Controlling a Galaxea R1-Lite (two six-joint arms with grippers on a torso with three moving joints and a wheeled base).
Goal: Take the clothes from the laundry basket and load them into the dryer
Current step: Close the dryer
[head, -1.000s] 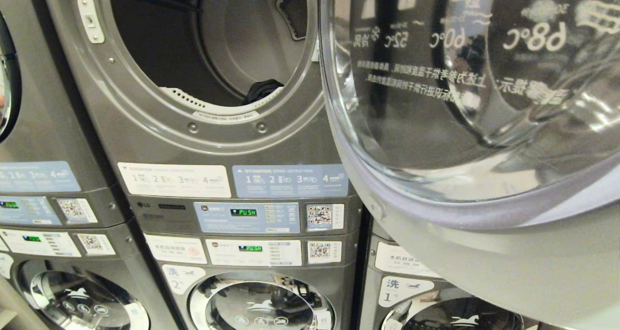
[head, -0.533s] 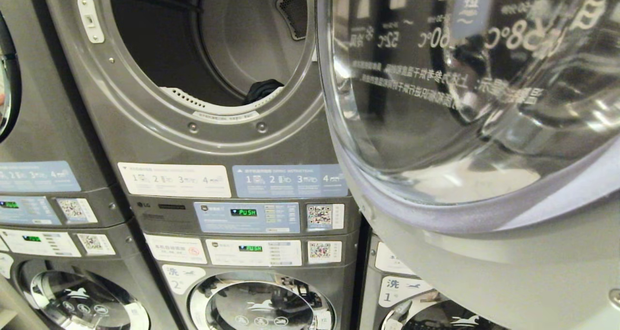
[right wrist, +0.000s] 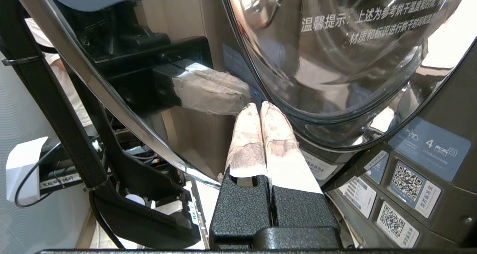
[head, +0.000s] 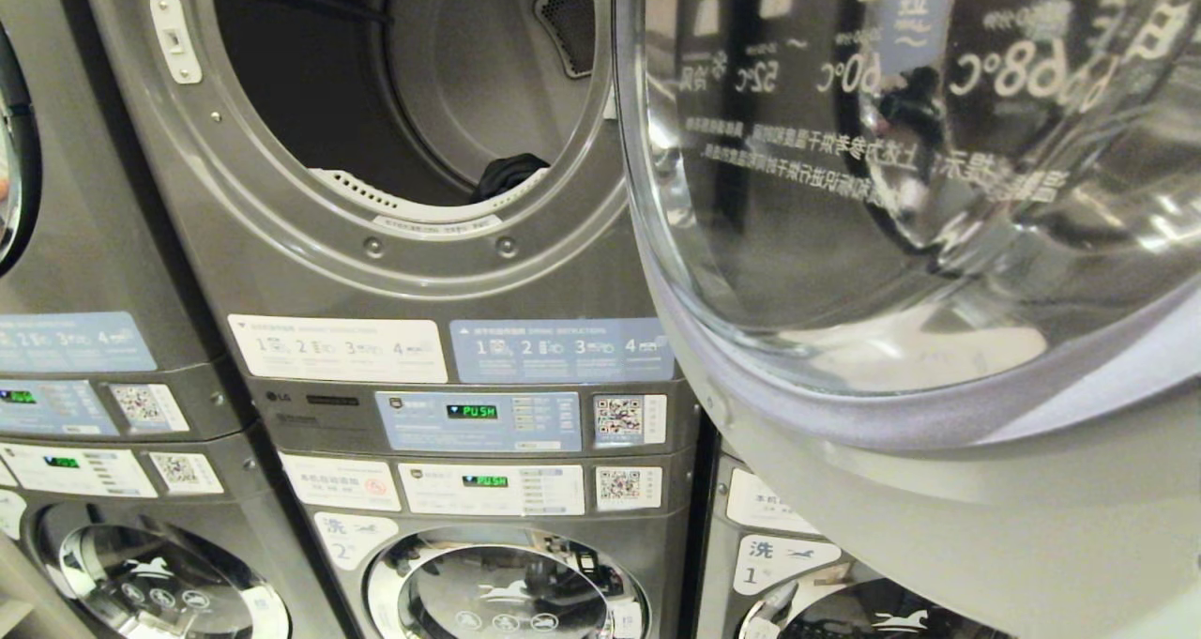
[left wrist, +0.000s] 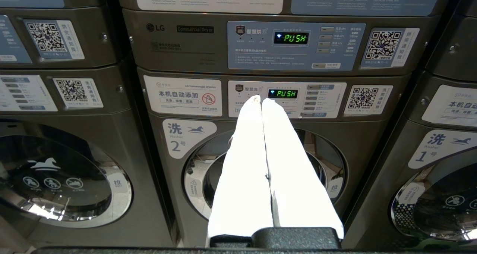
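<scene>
**Door swings inward; drum already loaded**

Since the earlier head frame the dryer door (head: pixel 901 245) has shifted: its printed temperature figures sit differently and its rim has crept toward the opening, while the machine fronts have held their place, so the door moved and not the camera.

Right gripper (right wrist: pixel 259 106): fingers pressed together, holding nothing. The tips rest at the lower rim of the door's glass bowl, on its outer side; contact looks likely but I cannot confirm it. Closed fingers suit a push against the door better than a grasp, which would explain the posture.

Left gripper (left wrist: pixel 258 99): fingers also pressed together and empty, parked low, pointing at the washer control panel (left wrist: pixel 287 95) below the dryer. It appears idle.

Dryer drum (head: pixel 450 85): open to view, with a dark garment (head: pixel 509 174) lying on the drum floor near the front lip, right of centre. The laundry basket is not visible in any view, so remaining clothes cannot be assessed.

Judgement: loading seems done or nearly so, and closing the door is the step in hand. Risk: the garment near the lip could catch in the seal.
</scene>
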